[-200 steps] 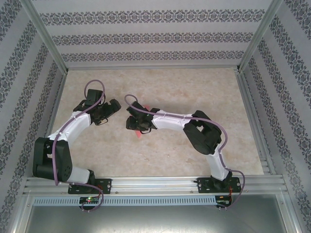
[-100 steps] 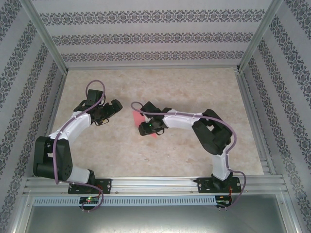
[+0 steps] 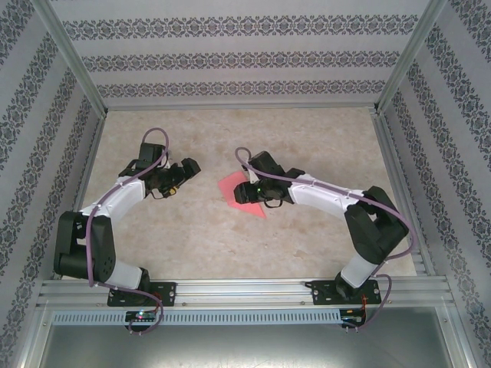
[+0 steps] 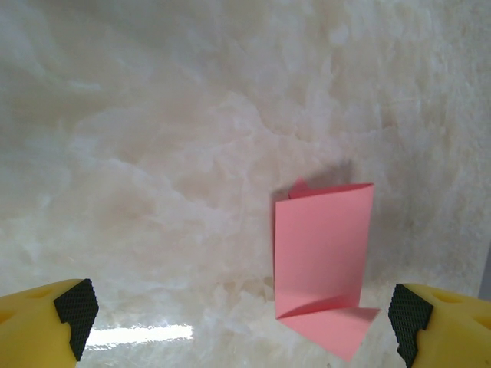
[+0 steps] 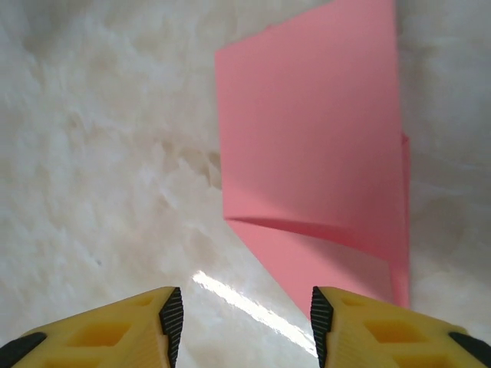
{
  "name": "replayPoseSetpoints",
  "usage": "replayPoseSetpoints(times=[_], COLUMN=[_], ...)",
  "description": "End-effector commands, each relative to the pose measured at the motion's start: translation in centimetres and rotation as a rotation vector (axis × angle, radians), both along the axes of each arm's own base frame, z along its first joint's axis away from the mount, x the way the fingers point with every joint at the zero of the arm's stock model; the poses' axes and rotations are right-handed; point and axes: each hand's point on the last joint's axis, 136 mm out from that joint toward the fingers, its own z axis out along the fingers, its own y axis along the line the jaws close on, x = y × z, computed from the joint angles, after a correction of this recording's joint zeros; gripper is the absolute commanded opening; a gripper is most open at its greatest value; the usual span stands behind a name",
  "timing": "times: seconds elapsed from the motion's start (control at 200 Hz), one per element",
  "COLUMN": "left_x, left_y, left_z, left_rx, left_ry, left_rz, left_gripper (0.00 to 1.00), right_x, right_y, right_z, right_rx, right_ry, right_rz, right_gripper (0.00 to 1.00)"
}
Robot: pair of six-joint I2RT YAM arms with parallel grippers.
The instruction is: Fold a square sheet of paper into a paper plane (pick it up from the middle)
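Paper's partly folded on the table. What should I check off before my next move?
1. Paper lying on table, not gripped: ok.
2. Left jaws wide open, empty: ok.
3. Right jaws apart, empty, paper just ahead of them: ok.
4. Folded layers lined up: not ok, a lower layer juts out askew at one end.
5. Crease pressed fully down: cannot tell.

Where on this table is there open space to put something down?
Bare: the far strip of beige marbled tabletop along the patterned back wall, and the near middle between the left arm base and right arm base. Crowded: the centre, where the folded pink-red paper sheet lies by the right claw.
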Motion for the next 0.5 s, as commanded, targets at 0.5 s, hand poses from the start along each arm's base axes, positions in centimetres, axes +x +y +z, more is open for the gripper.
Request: replayPoseSetpoints(times=[0.5], left_x=[-3.1], left_y=[-8.5], left_z=[-1.9], left_rx=[-0.175], left_ry=[0.166], left_rz=[-0.135], left_gripper=[0.85], right_x=[2.2], right_y=[-0.9], right_z=[-5.4], right_rx=[0.027], right_ry=[0.122], right_rz=[-0.236], right_gripper=[0.43])
